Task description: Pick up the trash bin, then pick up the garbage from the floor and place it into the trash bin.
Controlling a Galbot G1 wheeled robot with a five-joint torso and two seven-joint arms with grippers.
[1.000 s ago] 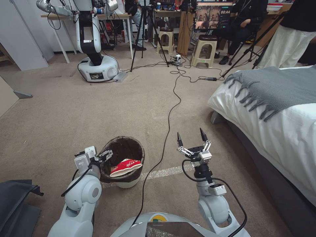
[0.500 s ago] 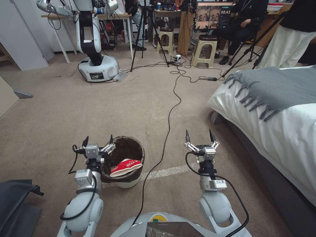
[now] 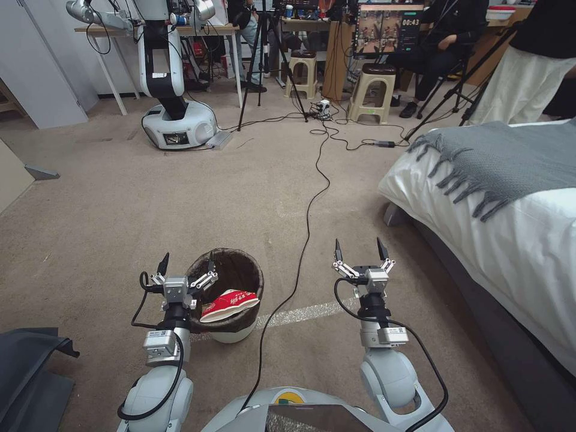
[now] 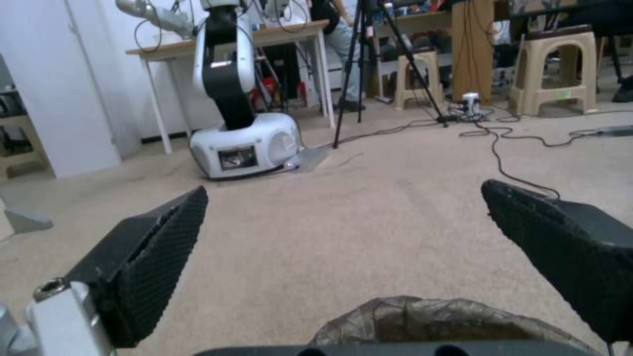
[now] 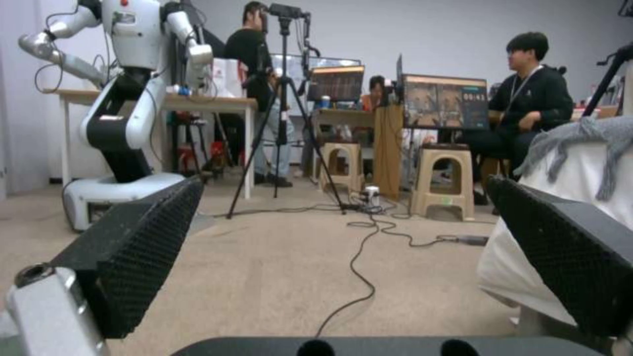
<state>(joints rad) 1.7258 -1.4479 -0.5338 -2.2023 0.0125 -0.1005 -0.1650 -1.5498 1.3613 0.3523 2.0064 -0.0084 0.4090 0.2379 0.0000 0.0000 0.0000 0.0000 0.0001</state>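
Left end effector (image 3: 186, 263) open, upright

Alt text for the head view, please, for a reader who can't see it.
The trash bin stands on the floor holding a red-and-white wrapper; the open left claw hovers at its rim. The open right claw is raised beside a bed.

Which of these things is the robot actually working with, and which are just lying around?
Job: trash bin on the floor, red-and-white wrapper inside, open left gripper, open right gripper.
Lying about: black cable, bed, grey blanket, stools.
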